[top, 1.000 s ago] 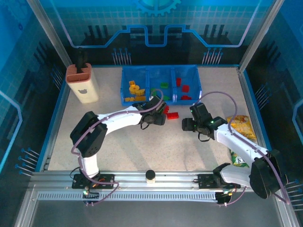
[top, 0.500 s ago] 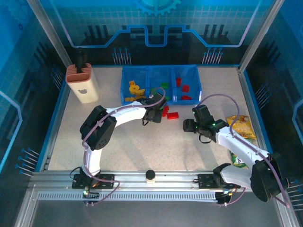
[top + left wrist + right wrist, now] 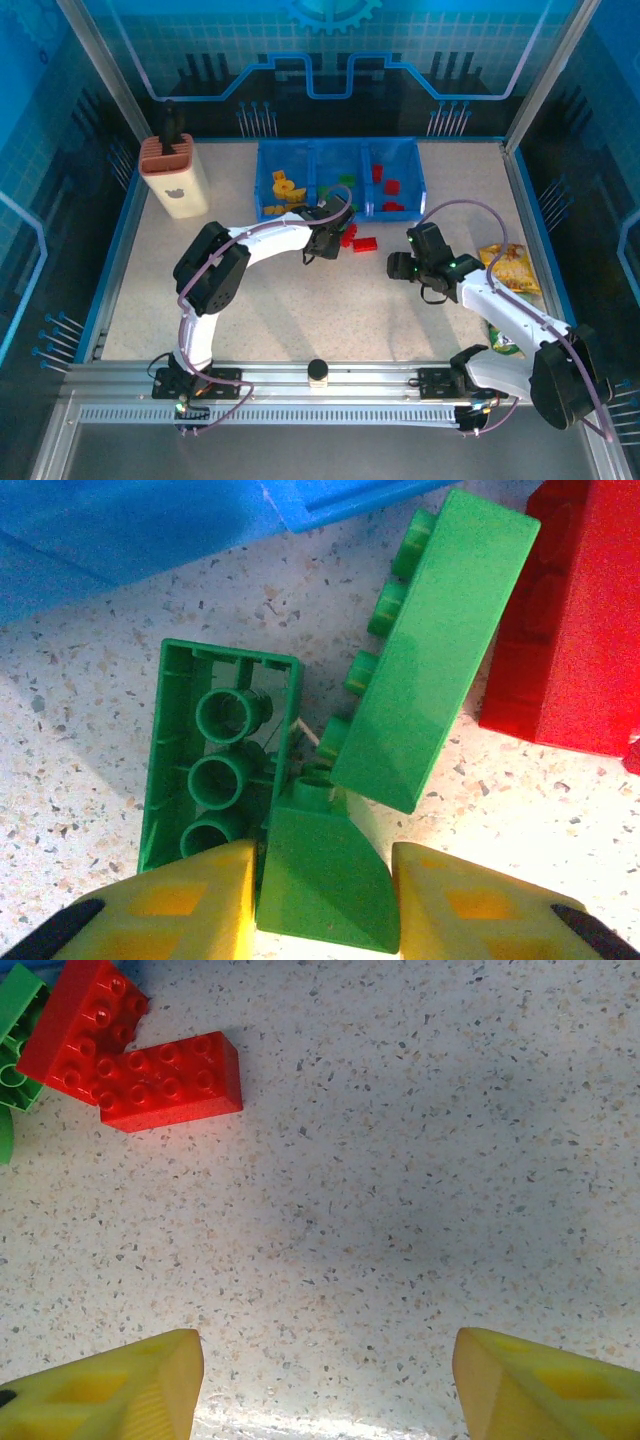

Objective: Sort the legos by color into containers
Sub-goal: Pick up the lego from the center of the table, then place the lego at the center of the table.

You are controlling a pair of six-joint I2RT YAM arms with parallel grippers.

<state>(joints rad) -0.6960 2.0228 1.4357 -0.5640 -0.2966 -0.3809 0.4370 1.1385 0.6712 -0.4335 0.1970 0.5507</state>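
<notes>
Blue bin sits at the far edge of the desk. My right claw hangs spread over bare desk, out of the way. Left claw pinches a green slope brick by the bin's near wall, I guess to lift it in with the greens.

Jaws clamp a green sloped brick touching an upturned green brick

Loose: three green legos, two red legos, possibly more hidden; one three-compartment bin.
</notes>
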